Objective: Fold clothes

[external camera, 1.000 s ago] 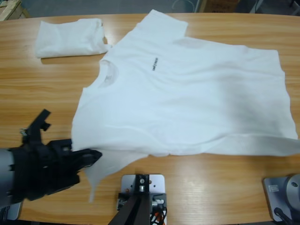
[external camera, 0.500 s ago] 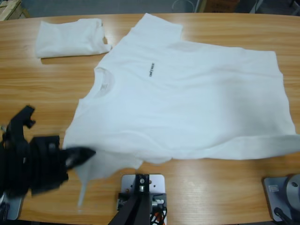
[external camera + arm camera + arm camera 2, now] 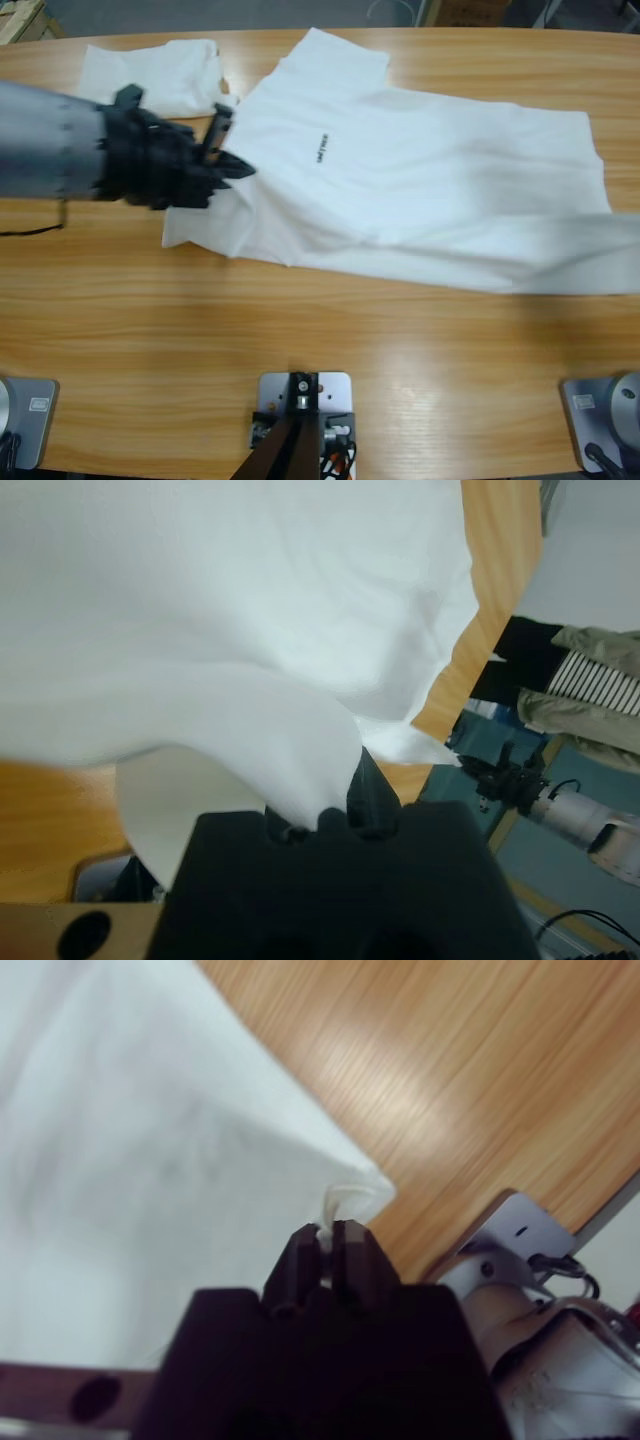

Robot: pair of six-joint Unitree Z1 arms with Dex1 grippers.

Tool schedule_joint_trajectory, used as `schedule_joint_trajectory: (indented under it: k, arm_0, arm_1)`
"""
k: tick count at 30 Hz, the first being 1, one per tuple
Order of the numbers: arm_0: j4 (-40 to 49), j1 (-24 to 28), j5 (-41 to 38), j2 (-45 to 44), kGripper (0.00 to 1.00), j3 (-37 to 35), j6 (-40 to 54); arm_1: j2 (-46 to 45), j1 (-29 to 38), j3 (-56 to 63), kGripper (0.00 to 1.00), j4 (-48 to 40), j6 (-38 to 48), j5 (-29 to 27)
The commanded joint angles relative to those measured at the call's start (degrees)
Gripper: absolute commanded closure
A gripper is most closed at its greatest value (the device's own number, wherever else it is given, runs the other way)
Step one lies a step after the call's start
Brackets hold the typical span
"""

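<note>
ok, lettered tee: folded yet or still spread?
Partly folded. The lettered T-shirt has its near edge doubled over toward the chest; the left tool is shut on that lifted cloth. The rest lies spread.

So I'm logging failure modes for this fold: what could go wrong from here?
1. The left tool pinches only a fold of the shirt, and the right tool just a thin corner; either could slip out mid-carry.
2. The left tool is close to the folded shirt and might snag or shove it.
3. The far hem could end up bunched rather than flat.
</note>
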Motion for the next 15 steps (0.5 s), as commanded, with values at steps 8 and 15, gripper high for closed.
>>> schedule_joint_trajectory:
  k: [8,15]
  arm_0:
    - [-1.01,11.84,-6.76,9.06,1.0,-3.91,11.77]
    - [-1.11,11.38,-8.34,14.09,1.0,-7.62,12.72]
  arm_1:
    - [11.01,-4.45,-0.08,1.0,-5.32,-4.27,-2.73]
    - [13.79,-4.55,2.03,1.0,-4.14,-4.6,-2.33]
